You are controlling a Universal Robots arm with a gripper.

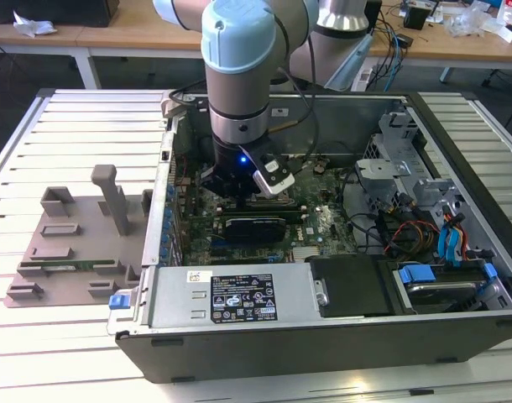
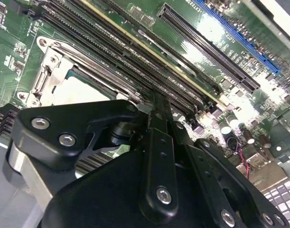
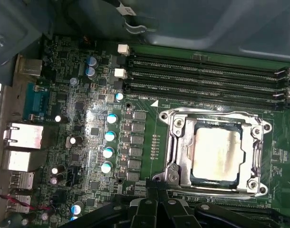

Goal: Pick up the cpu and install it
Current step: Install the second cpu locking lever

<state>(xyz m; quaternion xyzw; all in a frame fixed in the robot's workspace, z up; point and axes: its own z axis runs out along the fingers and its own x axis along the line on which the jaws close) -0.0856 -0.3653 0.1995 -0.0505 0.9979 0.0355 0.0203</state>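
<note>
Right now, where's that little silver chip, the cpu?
In the first wrist view the cpu lies inside the metal-framed socket on the green motherboard, beside the long black memory slots.

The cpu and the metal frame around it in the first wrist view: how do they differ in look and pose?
The cpu is a plain, pale, matte square; the metal frame is shiny steel with screws at its corners. The cpu lies flat in the middle, while the frame forms an open border around it. The cpu is smaller, fitting inside the frame. Both sit level on the green board, and the gripper holds neither.
</note>
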